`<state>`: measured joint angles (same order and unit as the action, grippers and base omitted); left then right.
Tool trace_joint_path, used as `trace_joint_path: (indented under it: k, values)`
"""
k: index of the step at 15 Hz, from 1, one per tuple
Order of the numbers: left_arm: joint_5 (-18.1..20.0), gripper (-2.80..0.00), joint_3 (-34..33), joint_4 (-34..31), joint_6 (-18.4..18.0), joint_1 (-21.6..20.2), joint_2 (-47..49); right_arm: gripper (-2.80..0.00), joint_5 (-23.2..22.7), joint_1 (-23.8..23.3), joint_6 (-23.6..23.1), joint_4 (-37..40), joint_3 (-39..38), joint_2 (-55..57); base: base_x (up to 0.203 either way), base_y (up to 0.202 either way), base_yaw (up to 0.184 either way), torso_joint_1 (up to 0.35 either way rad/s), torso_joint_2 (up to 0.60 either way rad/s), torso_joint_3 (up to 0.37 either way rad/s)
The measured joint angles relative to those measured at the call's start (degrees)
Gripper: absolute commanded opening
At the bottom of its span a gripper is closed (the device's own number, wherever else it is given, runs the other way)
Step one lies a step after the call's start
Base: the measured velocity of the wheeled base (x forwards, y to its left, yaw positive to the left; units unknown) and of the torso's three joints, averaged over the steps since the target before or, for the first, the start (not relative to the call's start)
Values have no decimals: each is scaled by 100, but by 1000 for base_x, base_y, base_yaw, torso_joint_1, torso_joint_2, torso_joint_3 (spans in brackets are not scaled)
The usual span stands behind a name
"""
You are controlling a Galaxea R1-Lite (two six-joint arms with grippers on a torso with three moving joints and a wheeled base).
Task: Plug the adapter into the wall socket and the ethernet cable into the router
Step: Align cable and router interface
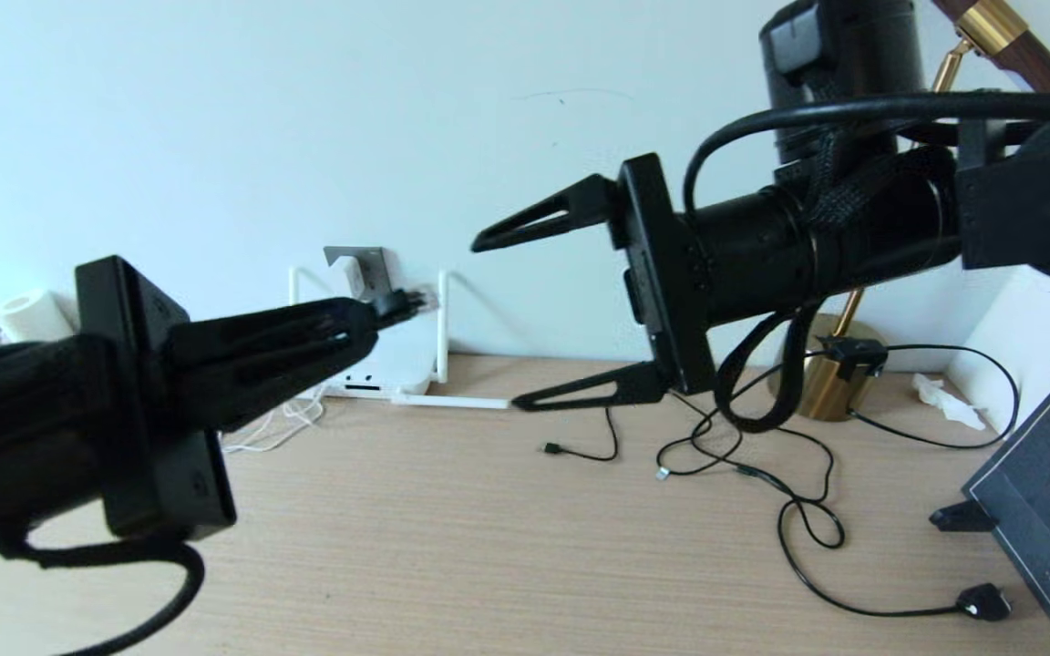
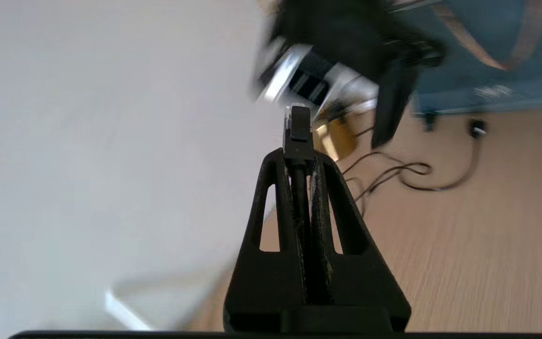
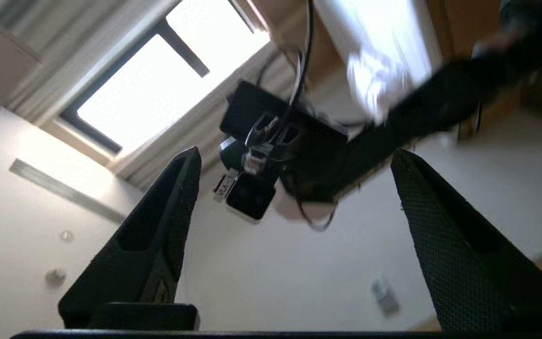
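The left gripper (image 1: 370, 319), closed on the ethernet cable (image 1: 402, 302) plug near the router (image 1: 388, 364) at the desk (image 1: 488, 547) back edge, may miss the port if tilted, while the right gripper (image 1: 502, 319) hangs open.

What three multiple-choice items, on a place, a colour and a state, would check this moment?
1. Where does the router stand?
A. against the wall, at the desk's back edge
B. beside the brass lamp base
C. on the floor

2. What colour is the cable plug held by the left end effector?
A. white
B. black
C. red

3. How does the right end effector stand?
A. shut on a cable
B. shut, empty
C. open, empty

Answers: 1 A, it sits below the wall socket. 2 B, the ethernet cable plug sticks out black between the shut fingers. 3 C, its fingers are spread wide with nothing between.
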<state>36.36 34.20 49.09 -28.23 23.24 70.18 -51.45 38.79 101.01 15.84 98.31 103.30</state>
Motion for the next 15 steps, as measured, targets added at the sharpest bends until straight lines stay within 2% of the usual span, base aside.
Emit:
trace_joint_path:
  k: [1, 3, 6, 9, 11, 13, 15]
  values:
    - [-326, -280, 28, -61, 431, -51, -31, 0, 291, -274, -388, 67, -110, -154, 0, 0, 0, 0, 0, 0]
    - [-1082, -280, 139, -430, 1384, -104, -73, 0, 1003, -875, -1534, 168, -579, -568, 0, 0, 0, 0, 0, 0]
    - [-1837, -280, 365, -1327, 2284, -124, -52, 0, 1997, -1811, -3555, 213, -1939, -1421, 0, 0, 0, 0, 0, 0]
    - [-2498, -280, 466, -1747, 2516, -129, 116, 0, 2820, -3082, -5723, 220, -3684, -2678, 0, 0, 0, 0, 0, 0]
    - [-2953, -280, 351, -1783, 2649, -239, 260, 0, 3359, -3837, -6825, 220, -4675, -3687, 0, 0, 0, 0, 0, 0]
    - [-3243, -280, 195, -1730, 2688, -372, 441, 0, 3944, -4252, -7434, 224, -5546, -4768, 0, 0, 0, 0, 0, 0]
    - [-3317, -280, -101, -1531, 2517, -589, 592, 0, 4309, -4468, -7879, 222, -6331, -5872, 0, 0, 0, 0, 0, 0]
